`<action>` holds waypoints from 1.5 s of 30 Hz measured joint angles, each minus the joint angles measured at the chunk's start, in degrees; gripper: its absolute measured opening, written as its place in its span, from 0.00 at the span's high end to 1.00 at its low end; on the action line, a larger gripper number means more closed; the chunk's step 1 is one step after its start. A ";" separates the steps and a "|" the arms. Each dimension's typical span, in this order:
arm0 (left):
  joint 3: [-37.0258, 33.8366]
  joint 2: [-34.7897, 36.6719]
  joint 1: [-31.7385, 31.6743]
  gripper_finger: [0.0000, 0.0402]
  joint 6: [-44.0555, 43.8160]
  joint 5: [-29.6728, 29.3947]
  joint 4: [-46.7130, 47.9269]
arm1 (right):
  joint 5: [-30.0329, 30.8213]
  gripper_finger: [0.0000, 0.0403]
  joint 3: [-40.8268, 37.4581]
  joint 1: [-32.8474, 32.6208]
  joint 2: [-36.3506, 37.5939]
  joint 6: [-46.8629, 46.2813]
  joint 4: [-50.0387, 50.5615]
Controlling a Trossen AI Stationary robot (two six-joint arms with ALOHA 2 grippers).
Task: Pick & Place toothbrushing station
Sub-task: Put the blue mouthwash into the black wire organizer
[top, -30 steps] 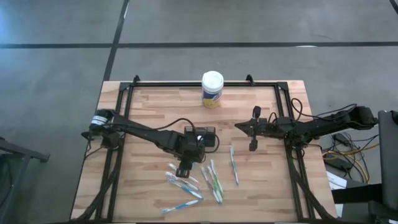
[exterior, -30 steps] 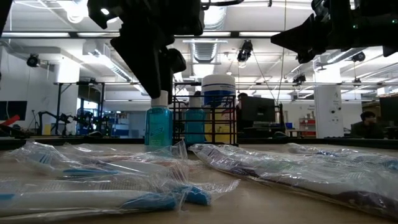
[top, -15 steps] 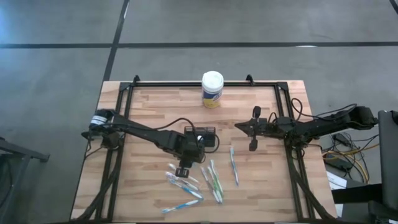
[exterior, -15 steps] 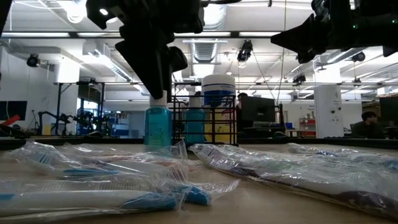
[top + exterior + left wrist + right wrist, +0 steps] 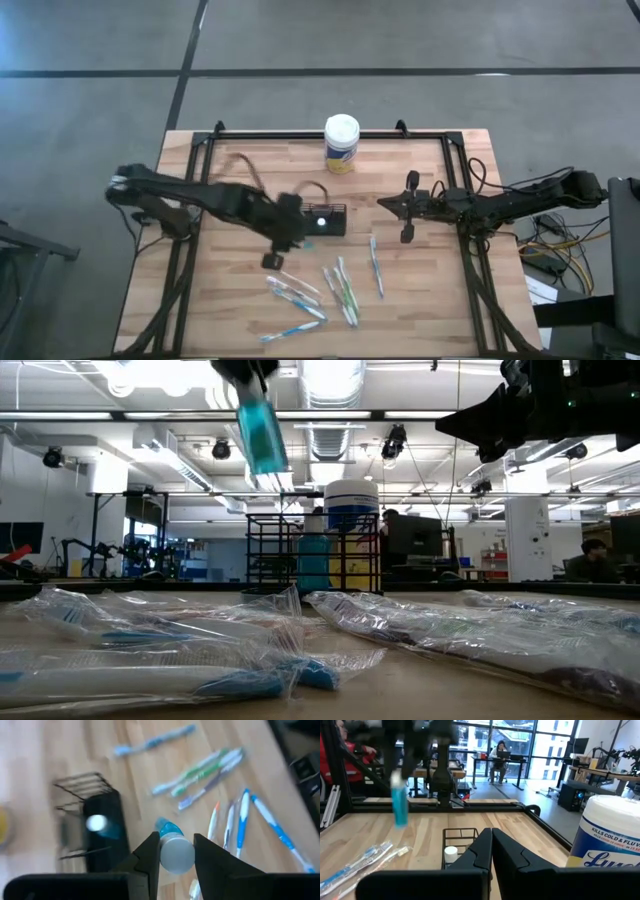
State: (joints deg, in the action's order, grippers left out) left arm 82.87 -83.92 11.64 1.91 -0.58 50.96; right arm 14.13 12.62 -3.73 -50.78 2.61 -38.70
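Toothbrushing station (image 5: 324,219) mid-table, left pincer (image 5: 176,851) gripping blue bottle (image 5: 260,430) aloft

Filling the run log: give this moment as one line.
left gripper: shut on blue bottle, above table | caddy: holds another bottle | right gripper: shut, idle

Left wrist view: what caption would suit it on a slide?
Left tool grips a small teal bottle with a white cap above the wooden table, black wire caddy and wrapped toothbrushes below.
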 joint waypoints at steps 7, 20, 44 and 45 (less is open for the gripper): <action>-8.49 17.99 -2.26 0.76 -1.53 -0.47 0.15 | 0.00 0.98 0.00 0.00 0.00 0.00 0.36; -37.77 52.46 -3.77 0.76 -18.42 -6.79 -9.60 | 0.00 0.98 0.00 0.04 0.00 -0.04 0.35; -52.76 75.41 -3.76 0.76 -25.66 -13.51 -13.26 | 0.00 0.98 0.00 0.00 -0.07 -0.52 0.44; -52.07 74.26 -3.76 0.76 -25.98 -14.17 -13.51 | -0.02 0.98 0.00 0.00 -0.07 -0.52 0.44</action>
State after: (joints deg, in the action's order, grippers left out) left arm 30.80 -9.66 7.88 -24.07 -14.75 37.46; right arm 14.11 12.62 -3.73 -50.85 2.09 -38.26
